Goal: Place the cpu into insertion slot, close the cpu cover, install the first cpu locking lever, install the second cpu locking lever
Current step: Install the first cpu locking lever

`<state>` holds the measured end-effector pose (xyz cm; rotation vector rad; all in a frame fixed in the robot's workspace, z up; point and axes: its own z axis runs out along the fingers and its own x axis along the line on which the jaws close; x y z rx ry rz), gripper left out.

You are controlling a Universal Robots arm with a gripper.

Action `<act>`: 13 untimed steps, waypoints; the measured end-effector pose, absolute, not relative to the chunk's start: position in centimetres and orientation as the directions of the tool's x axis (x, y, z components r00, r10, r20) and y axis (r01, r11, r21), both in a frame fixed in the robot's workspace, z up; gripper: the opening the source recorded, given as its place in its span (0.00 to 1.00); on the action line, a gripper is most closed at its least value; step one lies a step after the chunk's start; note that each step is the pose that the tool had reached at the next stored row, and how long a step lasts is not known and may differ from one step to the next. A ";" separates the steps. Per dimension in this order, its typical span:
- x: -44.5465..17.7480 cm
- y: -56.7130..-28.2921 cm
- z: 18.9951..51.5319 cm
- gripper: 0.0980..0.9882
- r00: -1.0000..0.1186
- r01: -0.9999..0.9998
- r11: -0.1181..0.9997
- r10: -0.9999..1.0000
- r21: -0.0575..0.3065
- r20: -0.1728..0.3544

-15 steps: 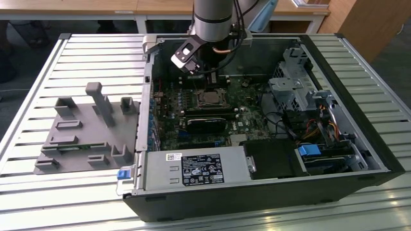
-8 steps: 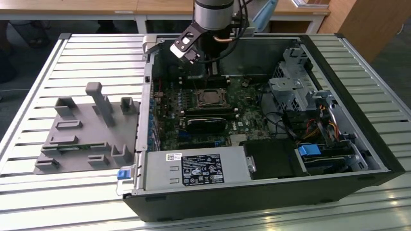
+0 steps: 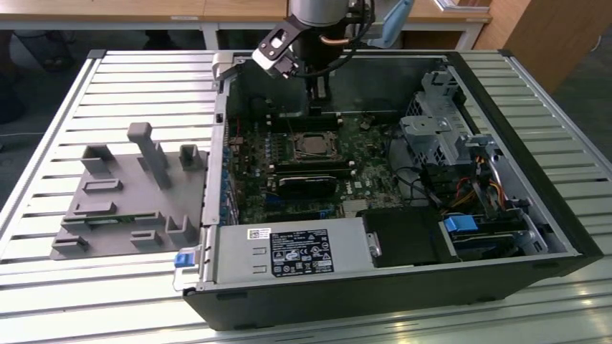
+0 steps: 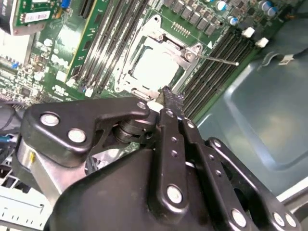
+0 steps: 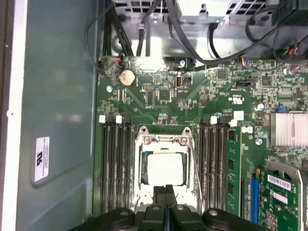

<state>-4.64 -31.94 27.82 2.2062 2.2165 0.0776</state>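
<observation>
While the gripper (image 5: 166, 190) is closed on nothing, fingertips pressed together just beside the insertion slot (image 5: 143, 166), the cpu (image 5: 165, 169) is seen seated there under the lowered cpu cover (image 5: 163, 141). A locking lever (image 4: 219, 59) is seen angled out from the cover, so a steady downward push and a tuck under its catch are judged best. The socket is closely flanked by memory slots (image 5: 115, 163), which should not be scraped.

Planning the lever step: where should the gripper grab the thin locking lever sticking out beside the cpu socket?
The locking lever: probably grip near its free tip, which juts clear over the memory slots; come from above, jaws across the rod.
</observation>
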 end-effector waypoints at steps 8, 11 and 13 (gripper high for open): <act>-4.6 -31.9 27.7 0.01 -0.146 0.988 0.145 0.989 0.044 0.025; -4.6 -31.9 27.7 0.01 -0.200 0.979 0.199 0.979 0.044 0.025; -4.6 -31.9 27.6 0.01 -0.236 0.971 0.234 0.972 0.044 0.025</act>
